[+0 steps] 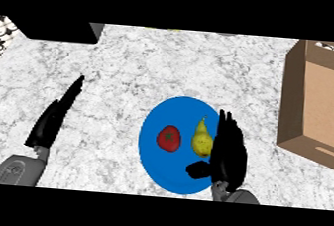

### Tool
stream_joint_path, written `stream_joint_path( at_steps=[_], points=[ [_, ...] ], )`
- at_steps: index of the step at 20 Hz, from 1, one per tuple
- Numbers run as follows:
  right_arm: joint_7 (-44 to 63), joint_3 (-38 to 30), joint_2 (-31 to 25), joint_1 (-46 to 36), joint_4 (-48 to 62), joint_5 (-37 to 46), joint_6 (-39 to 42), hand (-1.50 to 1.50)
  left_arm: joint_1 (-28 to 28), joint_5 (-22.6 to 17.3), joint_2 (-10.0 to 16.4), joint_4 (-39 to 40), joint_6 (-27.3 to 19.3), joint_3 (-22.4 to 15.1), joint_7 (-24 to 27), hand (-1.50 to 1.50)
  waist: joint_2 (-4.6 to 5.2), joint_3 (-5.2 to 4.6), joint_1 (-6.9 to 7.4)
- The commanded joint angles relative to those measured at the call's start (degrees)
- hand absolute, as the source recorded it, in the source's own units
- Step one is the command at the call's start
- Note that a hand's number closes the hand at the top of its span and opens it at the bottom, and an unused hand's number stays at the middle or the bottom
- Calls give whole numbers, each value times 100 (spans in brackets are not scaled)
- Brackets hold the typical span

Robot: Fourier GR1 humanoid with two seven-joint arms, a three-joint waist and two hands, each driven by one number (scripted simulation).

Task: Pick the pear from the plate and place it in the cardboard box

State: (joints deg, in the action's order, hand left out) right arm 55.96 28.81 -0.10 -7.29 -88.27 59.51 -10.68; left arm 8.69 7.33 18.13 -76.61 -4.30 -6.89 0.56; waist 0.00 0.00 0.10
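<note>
On the speckled grey-white stone counter (166, 65), a flat, glossy blue plate (158, 169) is lying at the middle, looking taller than wide. Two fruits are sitting on it side by side: a round, smooth red tomato (169, 138) on the left and the pear (202, 140) on the right. The pear is yellow with faint mottling, its narrow neck and stem pointing away from the robot and its rounded bulb nearer the robot. The two fruits are lying just beside each other with a thin strip of blue showing between them.

The right hand (229, 150) is hovering over the plate's right rim, just beside the pear's right flank. Its black fingers are reaching out straight and close together, pointing away from the robot, while the thumb is sticking out leftward below the pear. It is holding nothing, and whether it is touching the pear cannot be told.

The left hand (52, 121) is resting well to the left of the plate, fingers straight and slanting up-right, holding nothing.

At the right edge, a brown cardboard box (311, 96) is standing with its top open, well apart from the plate, with plain matte walls and a slot handle cut in its near side. A black, boxy object (59, 29) is sitting at the counter's far left.
</note>
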Motion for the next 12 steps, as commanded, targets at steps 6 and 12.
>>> stream_joint_path(
  at_steps=[6,12],
  points=[
    [-266,-136,9,-316,475,-444,-183,-150,-286,181,-76,-311,449,327,-35,0,-4,0,10],
    [-355,122,9,-434,1101,-728,-759,-150,43,471,-324,424,415,502,410,0,1,0,-1]
  ],
)
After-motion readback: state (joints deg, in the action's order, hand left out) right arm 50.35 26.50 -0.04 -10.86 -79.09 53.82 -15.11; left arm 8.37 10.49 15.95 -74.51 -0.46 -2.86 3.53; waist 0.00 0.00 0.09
